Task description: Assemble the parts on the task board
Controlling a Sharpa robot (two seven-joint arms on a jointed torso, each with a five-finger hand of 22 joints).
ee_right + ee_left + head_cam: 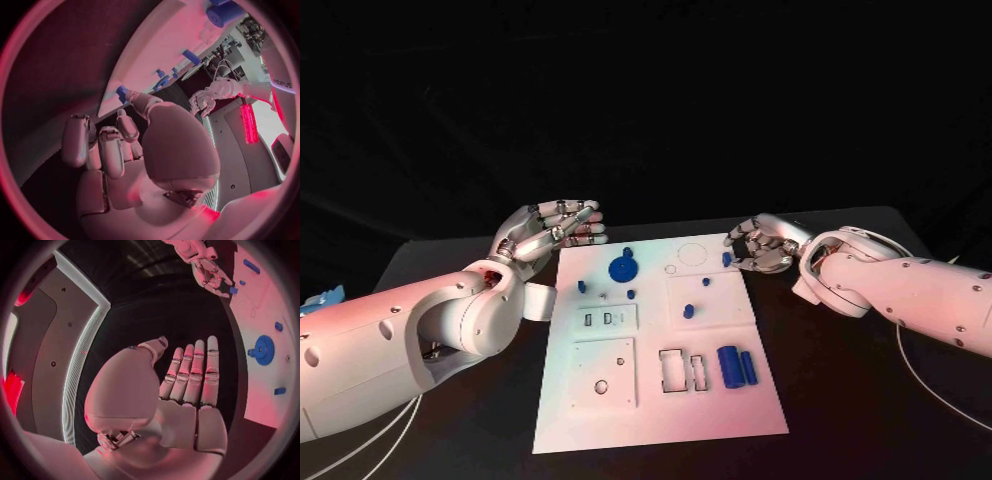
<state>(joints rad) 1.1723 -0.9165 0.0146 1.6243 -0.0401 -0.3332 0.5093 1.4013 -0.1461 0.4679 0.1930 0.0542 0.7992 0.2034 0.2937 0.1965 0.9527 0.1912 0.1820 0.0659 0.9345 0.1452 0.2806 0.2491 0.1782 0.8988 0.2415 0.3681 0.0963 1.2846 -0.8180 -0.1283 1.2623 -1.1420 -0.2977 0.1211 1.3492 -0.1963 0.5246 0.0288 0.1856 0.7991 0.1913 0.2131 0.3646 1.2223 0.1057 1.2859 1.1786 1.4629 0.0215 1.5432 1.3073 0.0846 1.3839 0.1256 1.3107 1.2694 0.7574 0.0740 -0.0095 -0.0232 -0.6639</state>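
Nearest you, the task board (pixel 661 400) lies flat on the black table (pixel 848 400), its near edge bare white. On it, toward the near right, you see two blue cylinders (pixel 737 366) lying side by side, just beside a pair of rectangular cut-outs (pixel 682 370). Further up the board a blue gear (pixel 623 268) stands near the far left corner, with several small blue pegs (pixel 688 311) scattered across the middle.

Your left hand (pixel 557 230) hovers just off the board's far left corner, fingers straight and together, holding nothing; the left wrist view shows its palm (pixel 181 405) flat and bare.

Your right hand (pixel 762 247) sits at the board's far right edge, fingers curled inward. Its thumb tip touches a small blue part (pixel 122 92) at that edge; whether it actually grips the part, you cannot tell.
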